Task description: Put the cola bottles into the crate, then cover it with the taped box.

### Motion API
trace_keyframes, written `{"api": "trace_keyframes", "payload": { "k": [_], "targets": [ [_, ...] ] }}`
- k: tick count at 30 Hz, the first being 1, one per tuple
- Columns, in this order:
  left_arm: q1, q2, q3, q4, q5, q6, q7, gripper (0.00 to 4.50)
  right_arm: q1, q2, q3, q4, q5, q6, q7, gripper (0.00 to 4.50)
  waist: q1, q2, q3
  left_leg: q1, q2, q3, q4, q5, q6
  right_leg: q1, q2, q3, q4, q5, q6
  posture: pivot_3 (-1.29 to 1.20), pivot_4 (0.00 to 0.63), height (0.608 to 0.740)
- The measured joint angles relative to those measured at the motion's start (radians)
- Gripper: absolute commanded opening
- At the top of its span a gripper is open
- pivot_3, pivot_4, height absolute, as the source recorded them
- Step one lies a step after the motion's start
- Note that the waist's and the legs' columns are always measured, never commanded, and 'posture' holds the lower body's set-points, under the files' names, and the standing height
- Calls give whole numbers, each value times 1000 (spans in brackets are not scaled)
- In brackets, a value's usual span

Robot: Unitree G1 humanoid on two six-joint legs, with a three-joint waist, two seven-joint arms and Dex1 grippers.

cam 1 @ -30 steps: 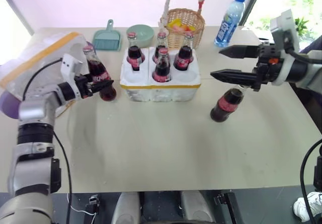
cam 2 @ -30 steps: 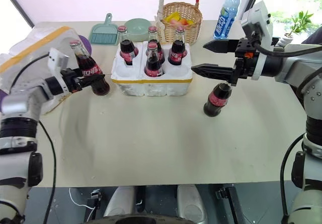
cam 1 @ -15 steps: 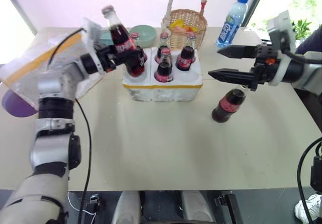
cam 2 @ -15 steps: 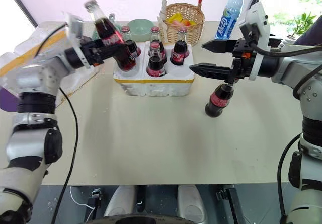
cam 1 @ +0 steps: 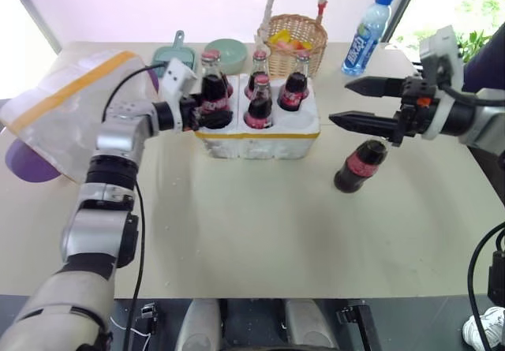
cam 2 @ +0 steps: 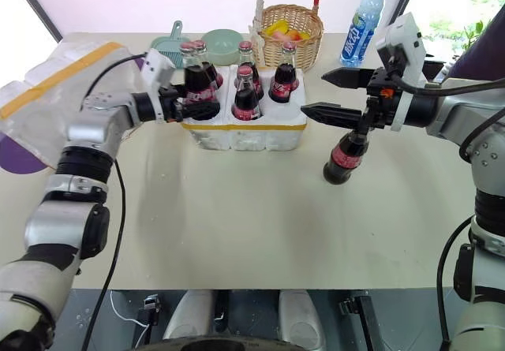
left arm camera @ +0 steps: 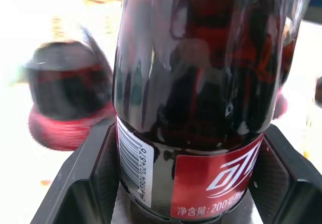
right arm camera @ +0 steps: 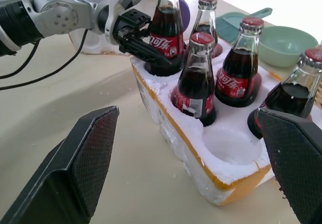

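— How do the jaws stand?

— The left gripper (cam 1: 207, 117) is clamped round the lower body of a cola bottle (right arm camera: 165, 30), holding it upright in the near-left well of the crate (cam 1: 258, 134). The right gripper (cam 1: 357, 102) hangs above the table (cam 1: 237, 225) with its two fingers spread wide and nothing between them.

— Go across from the left. What holds what?

— Far left lies the taped box (cam 1: 63, 106), tilted, with a yellow stripe across it and something purple (cam 1: 24, 163) poking out from under its near side. Behind the crate sit a green dustpan (cam 1: 168, 51) and a green bowl (cam 1: 225, 51); what is in the bowl I cannot tell.

— And the crate itself?

— White foam with a yellow band. Five bottles stand in it, counting the gripped one: three in the back row and two in the front. The near-right well (right arm camera: 229, 144) is open and bare.

— The sixth bottle?

— The loose bottle (cam 1: 360, 164) is on the table right of the crate, standing upright, just below the right gripper's lower finger. Whether they touch I cannot tell.

— Further back?

— A wicker basket (cam 1: 290, 34) with yellow and orange things in it, then a blue-capped water bottle (cam 1: 364, 32) standing upright.
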Motion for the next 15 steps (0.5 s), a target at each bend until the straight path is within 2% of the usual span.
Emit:
{"api": "trace_keyframes", "payload": {
  "k": [4, 6, 8, 15],
  "targets": [
    [-5, -21, 0, 32, 41, -55, 42, 2770, 2, 1, 1, 0, -5, -4, -3, 4500, 8, 1, -1, 2, -1, 0, 1, 0, 0, 3, -1, 0, 0, 0, 0, 0, 150, 740],
    [-20, -36, 1, 61, 52, -68, 67, 3822, 2, 3, 2, 0, -5, -5, -7, 4500, 14, 1, -1, 4, -1, 0, 1, 0, 0, 4, -1, 0, 0, 0, 0, 0, 150, 740],
    [-21, -47, 4, 71, 52, -79, 83, 4465, 2, 3, 2, -2, -5, -5, -8, 4500, 20, 1, -1, 4, -1, 0, 1, 0, 0, 5, -1, 0, 0, 0, 0, 0, 150, 740],
    [12, -35, 34, 6, 10, -23, 57, 4465, 19, -6, -7, -38, -1, -2, -10, 4500, 20, 1, -2, 4, 0, 0, 1, 1, 1, 5, 0, 0, 1, 0, 0, 0, 150, 740]
  ]
}}
